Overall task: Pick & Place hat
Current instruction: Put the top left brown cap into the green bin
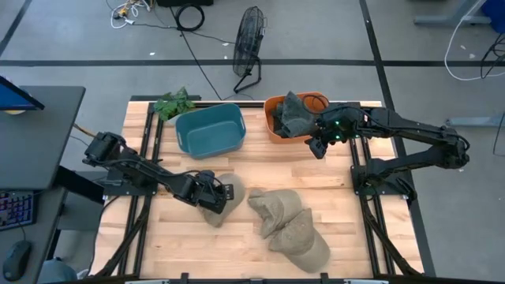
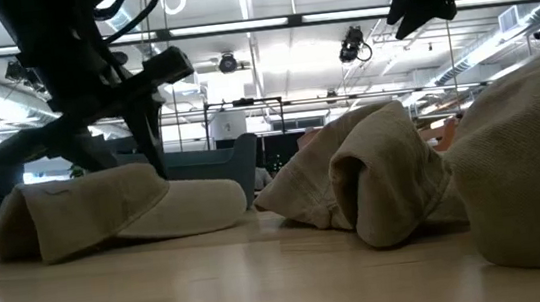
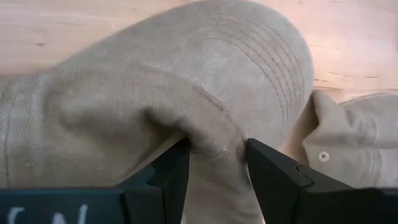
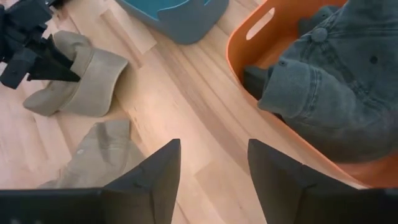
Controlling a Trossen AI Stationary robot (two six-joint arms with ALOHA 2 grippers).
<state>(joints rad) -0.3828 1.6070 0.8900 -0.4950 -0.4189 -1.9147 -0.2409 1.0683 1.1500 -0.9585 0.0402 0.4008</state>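
A tan hat (image 1: pixel 225 196) lies on the table's near left part, and my left gripper (image 1: pixel 210 196) is part open around it from the left. In the low view this hat (image 2: pixel 116 215) rests flat on the wood by its brim and crown. Two more tan hats (image 1: pixel 288 225) lie heaped to its right. My right gripper (image 1: pixel 319 147) hangs open above the table beside the orange bin (image 1: pixel 272 126), touching nothing. Grey-green hats (image 4: pixel 336 81) lie in that bin. My left gripper (image 3: pixel 217 174) has a raised fold of the tan hat's crown (image 3: pixel 211 134) between its two part-open fingers (image 3: pixel 177 171), not yet pinched. It comes in low from the table's left, slanting down. The hat lies on the table, brim (image 2: pixel 195 204) flat.
A blue bin (image 1: pixel 209 130) stands at the far middle, left of the orange bin. A green plant (image 1: pixel 173 102) sits at the far left corner. Bare wood lies between the bins and the hats. A fan (image 1: pixel 248 47) stands on the floor beyond the table.
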